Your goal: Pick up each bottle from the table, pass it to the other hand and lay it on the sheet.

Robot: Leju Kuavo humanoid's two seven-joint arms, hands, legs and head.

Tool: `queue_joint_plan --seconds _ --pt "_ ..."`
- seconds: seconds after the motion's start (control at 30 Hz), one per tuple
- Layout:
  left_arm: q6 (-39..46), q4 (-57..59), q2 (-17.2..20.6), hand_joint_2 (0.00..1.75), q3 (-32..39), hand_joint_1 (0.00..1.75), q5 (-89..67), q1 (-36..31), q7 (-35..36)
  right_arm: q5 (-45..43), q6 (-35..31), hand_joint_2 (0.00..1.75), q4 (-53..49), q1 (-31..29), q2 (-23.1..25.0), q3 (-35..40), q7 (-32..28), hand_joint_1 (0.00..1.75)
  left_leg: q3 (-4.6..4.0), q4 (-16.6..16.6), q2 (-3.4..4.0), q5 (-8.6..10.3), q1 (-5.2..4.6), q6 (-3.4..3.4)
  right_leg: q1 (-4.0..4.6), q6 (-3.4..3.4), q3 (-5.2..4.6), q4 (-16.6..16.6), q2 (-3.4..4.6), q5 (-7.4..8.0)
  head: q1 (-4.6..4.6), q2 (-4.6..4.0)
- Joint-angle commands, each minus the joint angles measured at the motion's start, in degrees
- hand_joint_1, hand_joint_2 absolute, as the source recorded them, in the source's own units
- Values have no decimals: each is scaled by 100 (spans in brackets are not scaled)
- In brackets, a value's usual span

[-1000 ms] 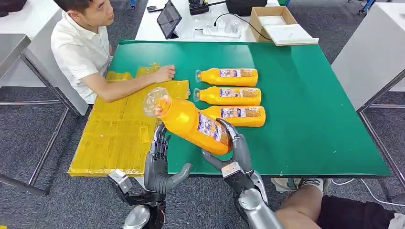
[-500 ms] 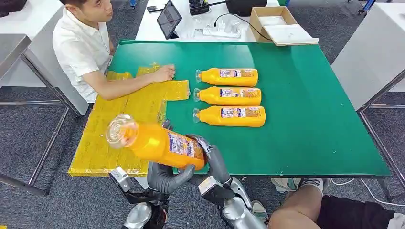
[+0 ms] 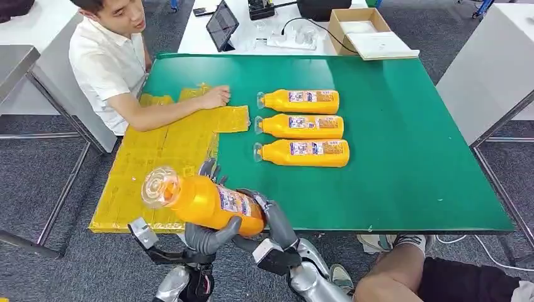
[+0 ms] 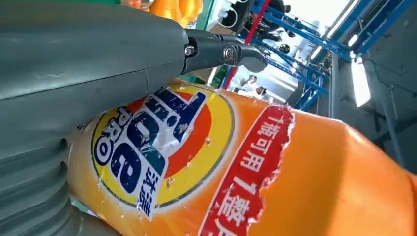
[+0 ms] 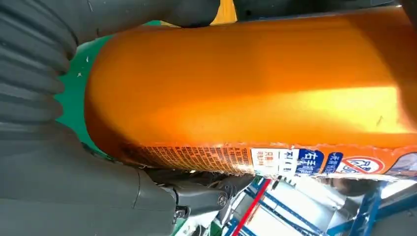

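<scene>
An orange bottle (image 3: 204, 202) with a clear cap hangs over the table's front edge, cap end pointing left above the yellow sheet (image 3: 151, 151). My open left hand (image 3: 209, 234) cradles its middle from below, thumb at the front. My right hand (image 3: 269, 217) holds the bottle's base end. In the left wrist view the labelled bottle (image 4: 255, 167) lies against my left hand (image 4: 74, 73). The right wrist view has the bottle (image 5: 246, 83) in my right hand (image 5: 54, 167). Three more orange bottles (image 3: 302, 126) lie in a row on the green table (image 3: 415, 163).
A person sits at the table's left side, one hand (image 3: 217, 96) resting on the sheet's far end. Behind the green table stands a white table with a tablet (image 3: 222, 25) and a cardboard box (image 3: 365, 31). A person's leg (image 3: 403, 277) is at the lower right.
The bottle travelled left and down from above the table into my open left hand. My right hand came along with the base end.
</scene>
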Motion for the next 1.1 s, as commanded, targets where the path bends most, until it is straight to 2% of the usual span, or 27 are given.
queue_joint_plan --seconds 0.03,0.07,0.53,0.57,0.6,0.67,0.7,0.9,0.97,1.0,1.1 --pt "-253 74 74 175 -158 87 83 -426 123 204 167 175 853 71 -35 555 13 175 16 -4 -11 -4 5 -7 6 -7 22 -5 -17 -9 -2 0" --pt "-268 134 88 175 -172 175 61 -448 136 209 163 175 824 93 -44 554 16 175 10 -3 -11 -2 5 -5 6 -6 15 -5 -16 -6 -2 0" --pt "-561 261 111 175 -197 175 245 -489 390 157 168 175 673 145 -48 437 74 175 13 -5 -11 -3 5 -6 6 -7 15 -7 -17 -9 -2 0" --pt "-555 272 113 175 -189 175 246 -491 419 133 161 175 647 154 -35 399 103 131 21 -5 -13 -7 6 -9 7 -10 24 -7 -21 -14 0 0" --pt "-533 310 119 175 -157 175 245 -493 444 83 130 175 517 216 -8 321 140 0 18 -4 -13 -6 8 -9 9 -10 21 -7 -21 -12 -2 0" --pt "-484 365 152 175 -132 175 231 -503 511 56 189 175 271 321 -38 312 152 0 23 -6 -14 -7 8 -10 9 -11 27 -9 -19 -14 0 0" --pt "-461 410 168 175 -108 175 225 -521 541 59 208 0 176 370 -73 330 153 0 30 -8 -14 -9 9 -12 11 -13 35 -10 -20 -16 -2 0" --pt "-464 360 297 175 110 175 346 -589 805 -17 359 0 -283 620 -162 363 -120 0 16 -4 -7 -7 5 -11 6 -12 18 -3 -13 -14 0 0" --pt "143 278 347 175 162 175 -149 -589 769 98 200 0 -257 676 -170 344 -122 0 15 -4 -7 -8 5 -11 6 -12 17 -2 -9 -14 0 0" --pt "1378 207 390 175 165 175 -1103 -602 649 256 -177 0 -184 762 -165 259 -109 0 22 -2 0 -13 8 -14 10 -16 23 -1 -4 -16 0 0" --pt "2921 193 448 175 309 175 -2324 -664 431 344 -712 0 -204 948 -183 116 -130 0 18 -6 -9 -7 7 -11 8 -12 23 -6 -14 -13 2 0"
